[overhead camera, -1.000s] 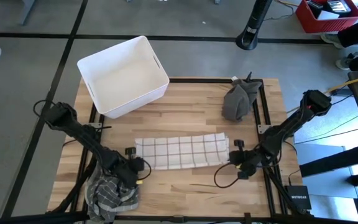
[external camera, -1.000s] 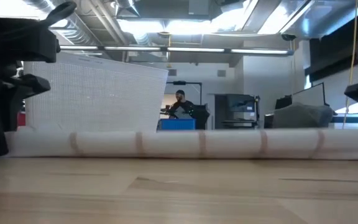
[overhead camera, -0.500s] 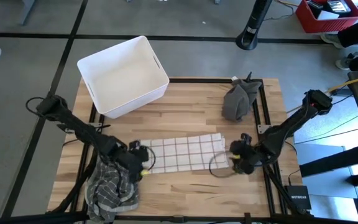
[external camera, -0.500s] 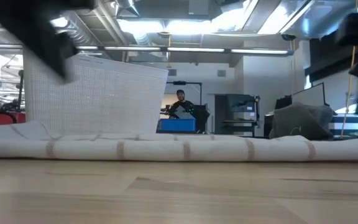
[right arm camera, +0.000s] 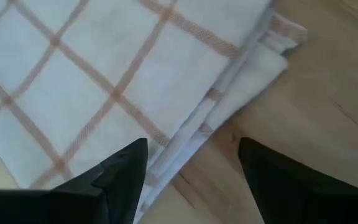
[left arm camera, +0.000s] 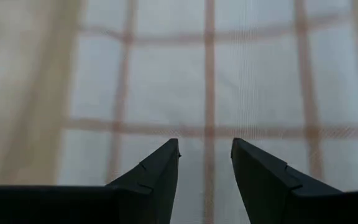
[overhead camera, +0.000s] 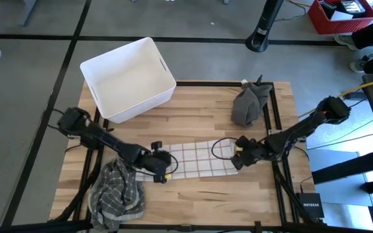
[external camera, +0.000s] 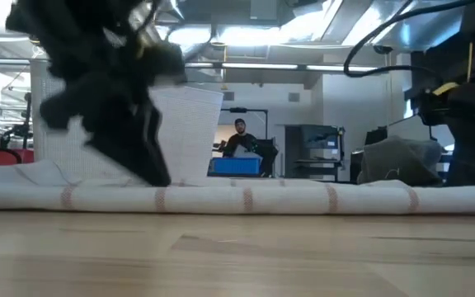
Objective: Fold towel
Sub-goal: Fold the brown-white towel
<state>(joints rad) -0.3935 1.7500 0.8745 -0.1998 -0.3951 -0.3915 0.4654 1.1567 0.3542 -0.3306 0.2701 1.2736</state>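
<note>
towel: white cloth with a thin brownish-orange check.
state: folded into a narrow band, layered edges showing at one corner.
pose: flat on the wood, long axis running left to right, slightly slanted.
place: near the front middle of the table, between the two arms.

This is looking like a robotics lab: behind the wooden table a person is sitting among monitors and equipment racks, under exposed ceiling ducts, and cables are lying beside the table.
</note>
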